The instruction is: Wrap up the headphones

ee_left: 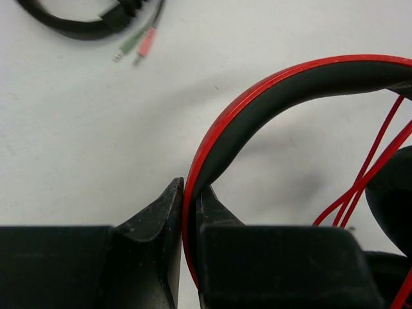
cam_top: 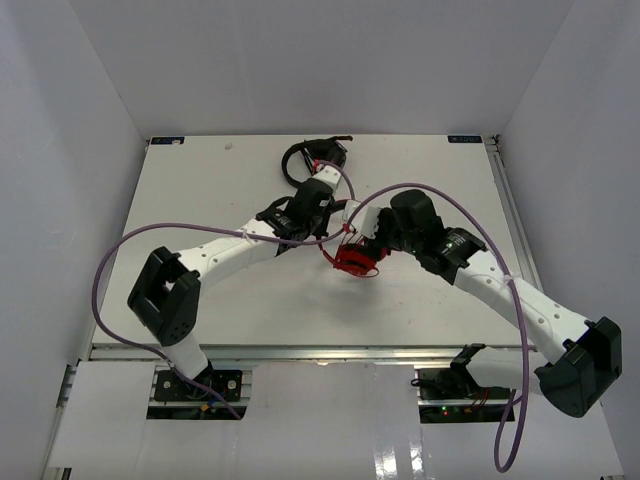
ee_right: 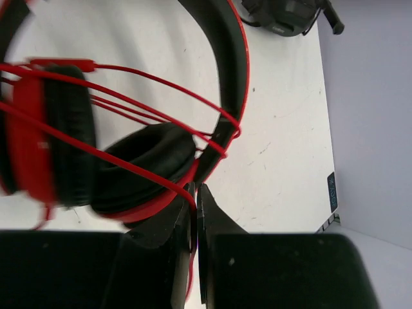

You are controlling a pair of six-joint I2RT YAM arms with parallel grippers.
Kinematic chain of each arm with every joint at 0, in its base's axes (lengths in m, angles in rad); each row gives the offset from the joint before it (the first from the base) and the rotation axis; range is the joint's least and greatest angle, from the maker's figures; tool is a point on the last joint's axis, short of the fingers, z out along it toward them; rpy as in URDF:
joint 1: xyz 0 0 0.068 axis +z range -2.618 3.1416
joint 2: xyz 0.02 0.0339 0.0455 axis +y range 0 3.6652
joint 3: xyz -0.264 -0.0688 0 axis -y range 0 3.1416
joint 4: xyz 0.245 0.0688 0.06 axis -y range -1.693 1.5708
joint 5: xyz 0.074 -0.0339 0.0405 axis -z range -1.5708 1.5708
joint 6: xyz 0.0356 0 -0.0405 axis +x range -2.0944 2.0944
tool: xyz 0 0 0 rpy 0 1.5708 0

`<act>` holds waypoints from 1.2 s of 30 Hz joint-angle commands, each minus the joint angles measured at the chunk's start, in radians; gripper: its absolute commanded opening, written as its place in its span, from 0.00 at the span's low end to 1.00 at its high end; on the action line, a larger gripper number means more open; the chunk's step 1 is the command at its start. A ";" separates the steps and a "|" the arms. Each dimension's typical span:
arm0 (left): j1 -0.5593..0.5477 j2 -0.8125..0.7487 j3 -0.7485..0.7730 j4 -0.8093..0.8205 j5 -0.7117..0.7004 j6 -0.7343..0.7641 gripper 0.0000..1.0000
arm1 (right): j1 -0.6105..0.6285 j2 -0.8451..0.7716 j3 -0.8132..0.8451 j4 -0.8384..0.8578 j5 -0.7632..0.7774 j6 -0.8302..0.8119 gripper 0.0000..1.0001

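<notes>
While squeezing left gripper (ee_left: 188, 193) onto the headband (ee_left: 270, 90) and right gripper (ee_right: 195, 193) onto the cable (ee_right: 221, 148), held the headphones (cam_top: 352, 260) near table (cam_top: 200, 180) centre. Showed black headphones (cam_top: 310, 155) beyond, at 12 o'clock, by the far edge.

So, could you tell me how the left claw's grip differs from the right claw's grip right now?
The left claw clamps the broad red-black headband; the right claw pinches only the thin red cable. The left claw's jaws stand slightly apart around the band, while the right claw's nearly meet. Both are shut on parts of the same red headphones.
</notes>
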 commanded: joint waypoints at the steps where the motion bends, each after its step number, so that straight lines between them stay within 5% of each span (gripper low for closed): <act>1: 0.004 -0.167 -0.107 0.034 0.415 0.129 0.00 | -0.009 -0.059 -0.092 0.228 0.108 -0.114 0.13; 4: 0.004 -0.211 -0.150 0.043 0.551 0.148 0.00 | -0.027 -0.067 -0.121 0.255 0.033 -0.083 0.14; 17: 0.026 -0.226 -0.199 0.067 0.523 0.024 0.00 | -0.163 -0.140 -0.235 0.266 -0.455 0.063 0.15; 25: 0.071 -0.186 -0.200 0.056 0.454 -0.077 0.00 | -0.223 -0.145 -0.305 0.326 -0.541 0.156 0.08; 36: 0.156 -0.192 -0.260 0.144 0.540 -0.161 0.00 | -0.327 -0.009 -0.367 0.442 -0.688 0.288 0.08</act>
